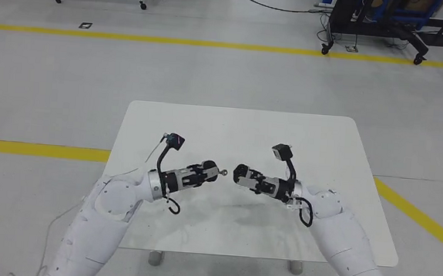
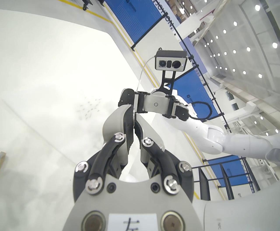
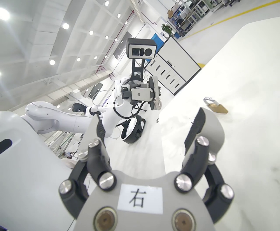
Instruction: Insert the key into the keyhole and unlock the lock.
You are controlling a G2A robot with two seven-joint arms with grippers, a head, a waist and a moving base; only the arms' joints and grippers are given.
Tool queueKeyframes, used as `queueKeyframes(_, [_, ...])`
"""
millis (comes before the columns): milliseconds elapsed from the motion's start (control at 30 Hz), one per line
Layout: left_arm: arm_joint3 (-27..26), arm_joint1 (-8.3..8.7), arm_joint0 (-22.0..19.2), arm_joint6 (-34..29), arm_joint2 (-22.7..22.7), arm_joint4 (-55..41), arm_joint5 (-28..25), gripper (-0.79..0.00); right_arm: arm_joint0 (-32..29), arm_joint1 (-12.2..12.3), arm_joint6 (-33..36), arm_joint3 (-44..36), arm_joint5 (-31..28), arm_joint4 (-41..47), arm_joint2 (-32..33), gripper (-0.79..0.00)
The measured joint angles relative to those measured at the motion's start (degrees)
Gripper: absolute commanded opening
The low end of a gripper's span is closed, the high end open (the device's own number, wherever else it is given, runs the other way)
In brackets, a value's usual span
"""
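My left gripper [image 1: 218,171] hangs over the middle of the white table [image 1: 283,135], shut on a small silver key [image 1: 224,170]. In the left wrist view the key [image 2: 132,111] is a thin metal edge pinched between the black pads. In the right wrist view its round head [image 3: 157,103] sticks out of the left gripper [image 3: 154,91]. My right gripper [image 1: 239,172] faces it a short way off, tip to tip. The right gripper [image 3: 150,117] is open with nothing between its fingers. A brass padlock [image 3: 215,107] with a steel shackle lies flat on the table beyond.
The table's far edge [image 3: 223,43] and side edge [image 2: 122,50] drop to a grey floor with yellow lines [image 1: 213,43]. A white drawer cabinet [image 3: 175,65] stands past the table. Bare tabletop surrounds both grippers.
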Motion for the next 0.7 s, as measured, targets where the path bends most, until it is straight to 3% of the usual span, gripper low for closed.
queueKeyframes(633, [1.9, -0.11, -2.1, 1.3, 4.9, 0.4, -0.4, -0.785, 0.9, 2.6, 1.8, 0.0, 1.8, 3.8, -5.3, -0.785])
queueKeyframes(700, [2.0, -0.09, -2.3, 1.4, 5.2, 0.4, -0.4, -0.785, 1.1, 2.8, 1.6, 0.4, 1.6, 4.0, -5.6, -0.785])
